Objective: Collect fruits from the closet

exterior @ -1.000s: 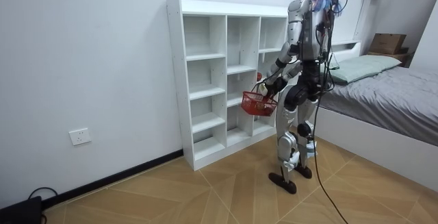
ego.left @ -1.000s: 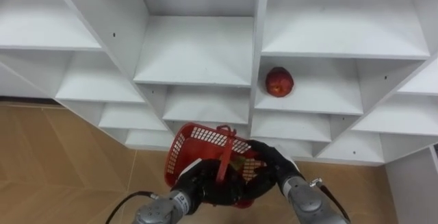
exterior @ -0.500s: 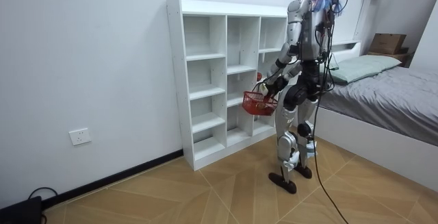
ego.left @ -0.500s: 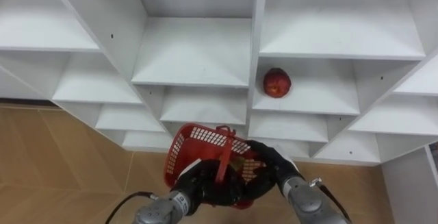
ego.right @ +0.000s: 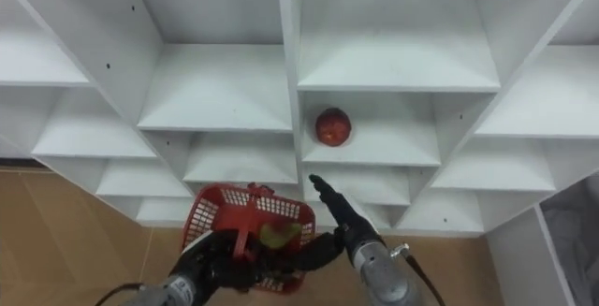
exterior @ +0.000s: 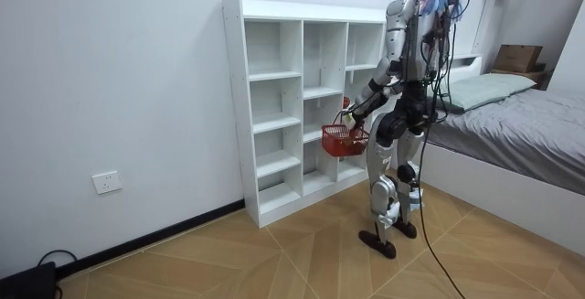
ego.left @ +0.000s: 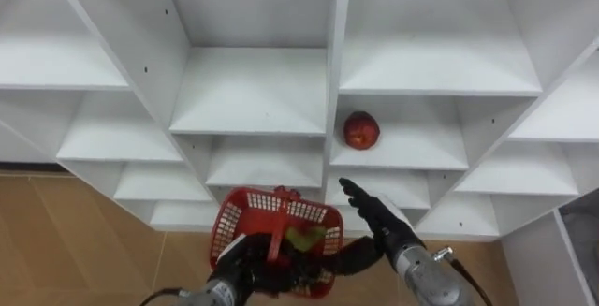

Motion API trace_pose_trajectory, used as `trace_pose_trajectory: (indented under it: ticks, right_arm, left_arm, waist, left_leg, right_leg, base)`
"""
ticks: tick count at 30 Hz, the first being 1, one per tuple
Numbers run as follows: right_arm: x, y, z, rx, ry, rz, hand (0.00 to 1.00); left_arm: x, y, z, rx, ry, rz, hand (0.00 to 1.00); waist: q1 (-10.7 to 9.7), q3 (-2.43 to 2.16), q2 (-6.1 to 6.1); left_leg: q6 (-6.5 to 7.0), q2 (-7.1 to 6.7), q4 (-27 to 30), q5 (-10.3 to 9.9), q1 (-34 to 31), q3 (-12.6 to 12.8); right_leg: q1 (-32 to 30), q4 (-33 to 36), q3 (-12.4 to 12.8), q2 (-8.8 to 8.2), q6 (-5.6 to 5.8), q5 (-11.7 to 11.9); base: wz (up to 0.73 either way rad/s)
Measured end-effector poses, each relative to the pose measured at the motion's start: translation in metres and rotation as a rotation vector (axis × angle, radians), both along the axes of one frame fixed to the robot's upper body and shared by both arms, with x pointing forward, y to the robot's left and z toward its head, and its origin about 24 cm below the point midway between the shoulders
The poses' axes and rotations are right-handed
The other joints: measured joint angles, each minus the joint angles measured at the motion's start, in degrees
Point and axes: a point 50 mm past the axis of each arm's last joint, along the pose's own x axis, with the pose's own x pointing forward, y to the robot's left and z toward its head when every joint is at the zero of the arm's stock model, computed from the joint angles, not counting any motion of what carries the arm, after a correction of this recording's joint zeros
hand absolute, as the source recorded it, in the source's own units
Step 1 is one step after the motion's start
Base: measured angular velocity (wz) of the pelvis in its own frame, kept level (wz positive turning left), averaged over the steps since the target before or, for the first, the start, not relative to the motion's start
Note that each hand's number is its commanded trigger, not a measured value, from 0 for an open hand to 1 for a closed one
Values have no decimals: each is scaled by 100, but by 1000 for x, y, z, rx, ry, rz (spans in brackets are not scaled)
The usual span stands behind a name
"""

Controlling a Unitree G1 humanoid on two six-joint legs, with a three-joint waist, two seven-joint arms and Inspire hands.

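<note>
We are standing close in front of the white closet (ego.left: pixel 265 89), and we are using the red basket (ego.left: pixel 227 229) as our marker for everything else. Our left hand (ego.left: pixel 245 267) is gripping the basket with its fingers curled at the upright handle. It is carrying the basket low, against the front of the shelves. We judge we are holding it there so that anything taken off a shelf has only a short way to go.

A green fruit (ego.left: pixel 302 239) is already lying inside the basket, toward its right wall. The red fruit (ego.left: pixel 360 130) is sitting above the basket and a little to its right. It is alone in its compartment, near that compartment's left divider, so nothing is blocking an approach from the front.

Our right hand (ego.left: pixel 376 216) is hovering just above the basket's right side. Its fingers are stretched out straight and it is holding nothing. It is pointing up toward the red fruit but is clearly apart from it. We are reading this flat, extended pose as preparation for picking the fruit, which is not yet grasped.

We are finding no label, brand or writing we can read on the closet, the basket or either fruit.
</note>
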Motion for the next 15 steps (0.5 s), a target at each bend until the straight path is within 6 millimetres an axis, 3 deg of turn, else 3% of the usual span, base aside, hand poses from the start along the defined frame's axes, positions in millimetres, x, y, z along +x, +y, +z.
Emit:
trace_pose_trajectory:
  ticks: [8, 15]
  right_arm:
    - [-1, -7, 14, 25, -70, -51, 0]
    - [7, -12, 31, 44, -151, -99, 0]
  left_arm:
    - [2, 7, 4, -3, -21, 55, 100]
    - [4, 9, 7, -2, -40, 63, 100]
  waist:
    - [-46, -11, -83]
    - [-48, 16, -111]
  left_leg:
    - [-11, 8, -115, -18, 299, 7]
    - [-23, 29, -130, -57, 470, 6]
  right_leg:
    - [222, -1, 25, 48, 6, -3]
    - [421, -78, 10, 40, 5, -2]
  base:
    - [-3]
    - [0]
